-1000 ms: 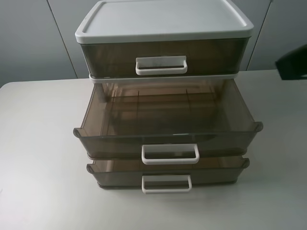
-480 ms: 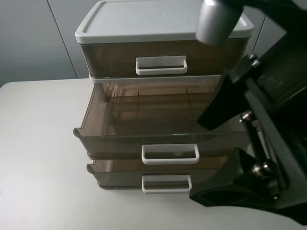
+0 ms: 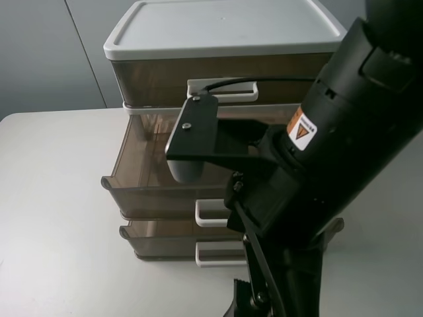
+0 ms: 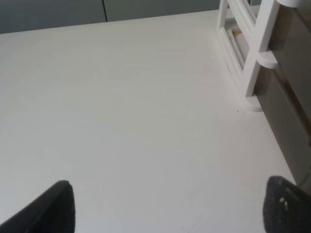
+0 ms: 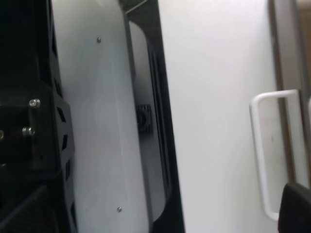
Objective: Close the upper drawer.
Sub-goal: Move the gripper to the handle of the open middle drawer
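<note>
A three-drawer cabinet with a white lid [image 3: 218, 30] stands on the table. Its top drawer [image 3: 152, 79] sits flush, its white handle [image 3: 198, 84] partly hidden. The middle drawer [image 3: 142, 165] is pulled far out and the bottom drawer [image 3: 158, 241] slightly. My right arm [image 3: 344, 152] fills the foreground and hides the cabinet's right half; its gripper lies low in this view. In the right wrist view the right gripper [image 5: 158, 211] is open and empty, a white drawer handle [image 5: 265, 150] beside one fingertip. My left gripper [image 4: 170, 208] is open and empty over bare table beside the cabinet's side [image 4: 255, 58].
The white table [image 3: 53, 198] spreads left of the cabinet. A grey wall [image 3: 39, 53] stands behind it. A black and grey machine frame [image 5: 87, 121] fills one side of the right wrist view.
My right arm has swung in from the right and now covers the right half of the cabinet. The drawers have not moved.
</note>
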Controlling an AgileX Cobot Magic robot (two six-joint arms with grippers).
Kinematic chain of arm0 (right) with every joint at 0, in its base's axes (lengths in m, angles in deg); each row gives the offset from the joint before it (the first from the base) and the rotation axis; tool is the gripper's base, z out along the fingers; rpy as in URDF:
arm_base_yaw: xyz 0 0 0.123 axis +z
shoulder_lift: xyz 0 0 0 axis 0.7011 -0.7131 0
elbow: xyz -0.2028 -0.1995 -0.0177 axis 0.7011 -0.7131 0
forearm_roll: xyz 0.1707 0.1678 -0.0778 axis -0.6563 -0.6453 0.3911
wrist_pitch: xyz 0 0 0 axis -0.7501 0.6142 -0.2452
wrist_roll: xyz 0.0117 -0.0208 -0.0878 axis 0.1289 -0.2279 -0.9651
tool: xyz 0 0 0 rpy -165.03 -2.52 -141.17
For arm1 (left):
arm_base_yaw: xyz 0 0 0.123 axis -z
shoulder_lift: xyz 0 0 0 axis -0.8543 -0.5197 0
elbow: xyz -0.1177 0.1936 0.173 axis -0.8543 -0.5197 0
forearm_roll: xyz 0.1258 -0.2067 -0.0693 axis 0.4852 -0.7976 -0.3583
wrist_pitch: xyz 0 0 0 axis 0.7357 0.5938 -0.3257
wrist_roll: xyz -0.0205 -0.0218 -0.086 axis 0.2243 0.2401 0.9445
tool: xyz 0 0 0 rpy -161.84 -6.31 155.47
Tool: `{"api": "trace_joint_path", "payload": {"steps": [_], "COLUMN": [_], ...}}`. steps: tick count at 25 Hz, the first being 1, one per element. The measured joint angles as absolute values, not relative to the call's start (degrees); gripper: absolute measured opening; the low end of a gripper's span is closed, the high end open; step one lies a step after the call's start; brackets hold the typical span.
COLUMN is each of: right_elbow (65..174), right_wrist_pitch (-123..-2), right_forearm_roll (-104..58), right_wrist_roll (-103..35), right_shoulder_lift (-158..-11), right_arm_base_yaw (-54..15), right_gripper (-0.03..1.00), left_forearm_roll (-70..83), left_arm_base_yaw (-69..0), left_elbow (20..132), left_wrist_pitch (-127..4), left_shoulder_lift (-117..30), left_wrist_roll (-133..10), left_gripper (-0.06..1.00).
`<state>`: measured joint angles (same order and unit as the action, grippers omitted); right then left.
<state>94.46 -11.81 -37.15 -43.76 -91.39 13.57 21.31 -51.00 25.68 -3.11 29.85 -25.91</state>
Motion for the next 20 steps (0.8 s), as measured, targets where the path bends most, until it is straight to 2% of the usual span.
{"api": "trace_joint_path", "payload": {"steps": [9,20], "right_elbow": [89.46,84.77], "right_wrist_pitch": [-14.99,-21.53], "right_forearm_roll": [-38.60,-29.13], "right_wrist_roll": [-52.26,-51.91], "right_shoulder_lift": [-94.30,-94.47], "right_arm_base_yaw": [16.31,16.57], "right_gripper": [0.70,0.70], "left_forearm_roll": [21.31,21.31], "left_arm_base_yaw": [-51.00,-51.00], "left_elbow": [25.68,25.68], "left_wrist_pitch": [-3.11,-3.11], "left_shoulder_lift": [29.85,29.85], "left_wrist_roll": [-25.91,-25.91], "left_gripper": [0.74,0.74]}}
